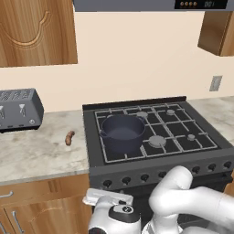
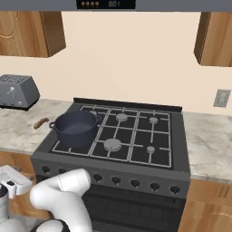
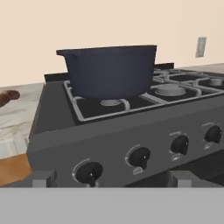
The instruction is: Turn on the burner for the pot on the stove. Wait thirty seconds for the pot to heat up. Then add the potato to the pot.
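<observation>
Stove (image 1: 137, 161): black gas range set between two stretches of counter, grid grates on top, row of knobs along its front.
On the stove: dark blue-grey pot (image 1: 122, 132) on the front-left grate.
Counter (image 1: 36, 155): pale marbled stone over wooden cabinets.
On the counter: a small brown potato (image 1: 69, 137) just left of the stove; a grey toaster (image 1: 18, 109) further left by the wall.
</observation>
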Robot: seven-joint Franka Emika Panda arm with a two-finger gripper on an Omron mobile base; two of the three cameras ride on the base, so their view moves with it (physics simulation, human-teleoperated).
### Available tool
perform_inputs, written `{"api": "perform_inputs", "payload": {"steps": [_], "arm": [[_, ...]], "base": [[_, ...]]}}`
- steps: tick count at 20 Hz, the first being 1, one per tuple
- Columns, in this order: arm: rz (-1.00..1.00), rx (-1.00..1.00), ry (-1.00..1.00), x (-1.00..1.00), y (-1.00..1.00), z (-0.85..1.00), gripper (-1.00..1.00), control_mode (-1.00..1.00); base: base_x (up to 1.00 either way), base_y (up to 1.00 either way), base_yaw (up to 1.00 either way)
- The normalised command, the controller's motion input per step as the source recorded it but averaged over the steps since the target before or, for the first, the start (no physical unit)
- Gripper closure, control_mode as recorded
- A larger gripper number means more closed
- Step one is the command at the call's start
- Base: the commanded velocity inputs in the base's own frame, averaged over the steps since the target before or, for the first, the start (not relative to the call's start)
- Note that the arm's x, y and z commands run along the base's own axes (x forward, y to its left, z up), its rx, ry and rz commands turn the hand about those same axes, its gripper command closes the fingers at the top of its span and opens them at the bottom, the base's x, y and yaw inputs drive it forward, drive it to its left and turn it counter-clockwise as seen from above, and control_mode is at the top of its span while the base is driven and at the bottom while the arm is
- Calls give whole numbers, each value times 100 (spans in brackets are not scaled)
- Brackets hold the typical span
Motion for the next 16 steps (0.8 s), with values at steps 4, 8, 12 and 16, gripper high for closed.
{"api": "perform_inputs", "payload": {"steps": [4,8,12,16], "arm": [[0,0,-2,33,-9,-27,-100,-100],[1,0,-1,30,-12,-29,-100,-100],[2,0,-1,20,-2,-39,-100,-100],[4,0,-5,19,0,-33,-100,-100]], "base": [[0,0,0],[0,0,0],[0,0,0],[0,0,0]]}}
